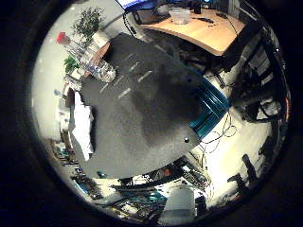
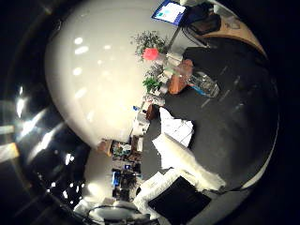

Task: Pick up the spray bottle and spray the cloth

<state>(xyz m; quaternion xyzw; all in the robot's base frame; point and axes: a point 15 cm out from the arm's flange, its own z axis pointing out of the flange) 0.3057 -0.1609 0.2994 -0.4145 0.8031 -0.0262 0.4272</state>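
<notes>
White finger parts of the hand (image 2: 178,161) lie closest to the palm, reaching across the thumb side view; whether they are curled or straight cannot be told, and nothing is seen in their hold. Bottle (image 1: 92,61): clear plastic with a red spray head, standing upright on the dark mat (image 1: 142,118) near its far edge, well apart from the palm. Judgement: light, thin-walled, likely to flex under squeeze and slippery where smooth; appears partly filled, so weight sits low in the body. Best hold looks to be round the neck just below the red head, leaving the trigger reachable; a hold on the mid body risks crushing or slipping. Cloth (image 1: 83,125): white, crumpled, soft, resting at the mat's edge, apart from the bottle. Beyond the bottle, a brown wooden object touches or sits just beside it, with green plants (image 1: 90,21) behind. Wooden desk (image 1: 208,33) stands past the mat.
</notes>
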